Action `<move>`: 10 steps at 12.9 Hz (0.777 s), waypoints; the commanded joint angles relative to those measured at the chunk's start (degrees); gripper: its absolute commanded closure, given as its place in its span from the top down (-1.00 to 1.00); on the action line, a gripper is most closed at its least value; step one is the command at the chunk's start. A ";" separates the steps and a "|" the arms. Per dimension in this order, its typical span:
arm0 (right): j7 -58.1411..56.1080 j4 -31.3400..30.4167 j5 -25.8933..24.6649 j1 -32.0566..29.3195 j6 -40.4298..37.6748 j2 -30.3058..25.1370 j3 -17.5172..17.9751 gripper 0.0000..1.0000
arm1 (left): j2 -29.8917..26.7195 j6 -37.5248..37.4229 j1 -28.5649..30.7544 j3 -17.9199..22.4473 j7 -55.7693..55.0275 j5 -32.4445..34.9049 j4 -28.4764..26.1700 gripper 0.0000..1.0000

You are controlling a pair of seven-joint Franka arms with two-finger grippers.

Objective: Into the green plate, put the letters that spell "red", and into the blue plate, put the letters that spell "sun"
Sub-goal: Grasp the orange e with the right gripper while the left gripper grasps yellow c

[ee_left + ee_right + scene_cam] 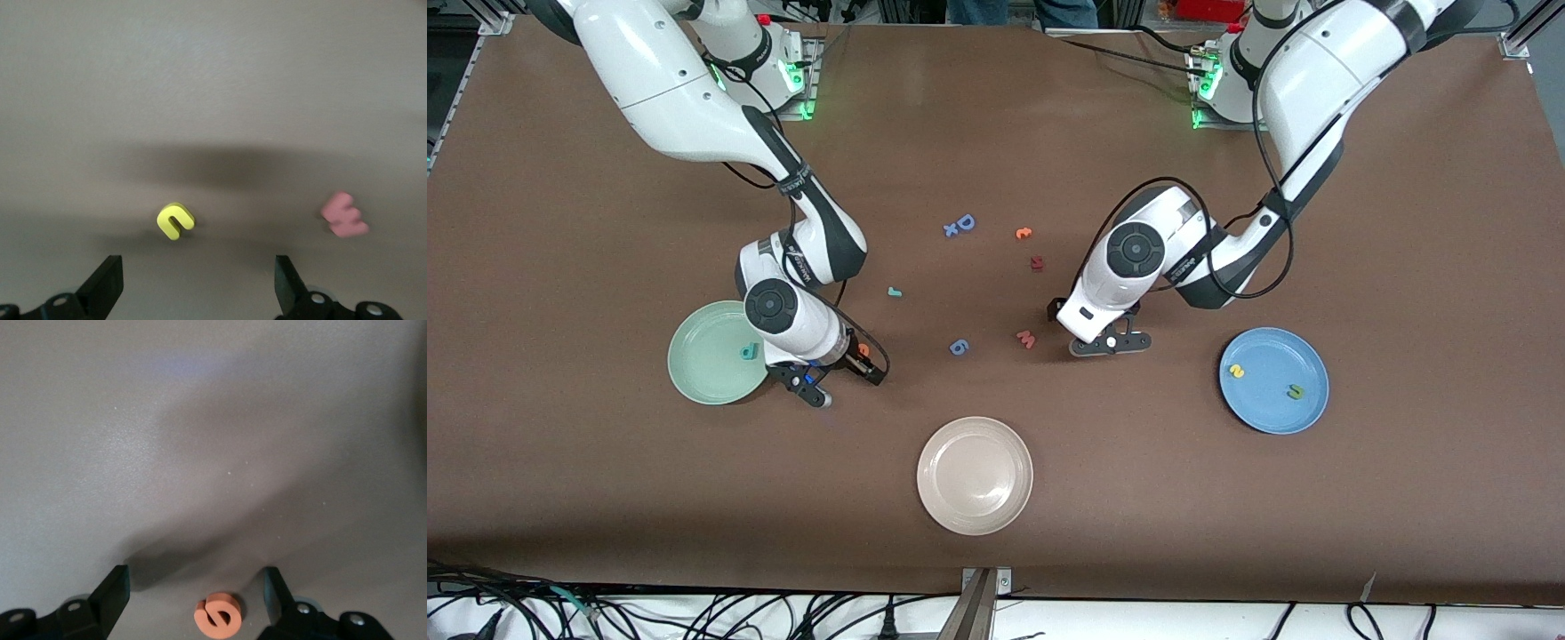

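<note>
The right pincer (838, 378) hangs low beside the green plate (694, 373), on the side toward the left arm's end, its fingers spread around the orange "e" (218, 618) — not yet pinched. In hand, I judge, is the grasp of that letter; next it needs closing, lifting and carrying over the plate, where the teal "d" (749, 352) already lies. The left pincer (1110, 342) stands open over the bench (605, 222), the yellow "u" (175, 221) just ahead of its fingertips.
</note>
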 commanded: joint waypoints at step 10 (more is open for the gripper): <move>2.15 -4.49 -0.60 1.43 -0.18 -3.11 -0.50 0.23 | 3.23 5.31 -2.63 4.31 -26.24 1.22 -0.12 0.29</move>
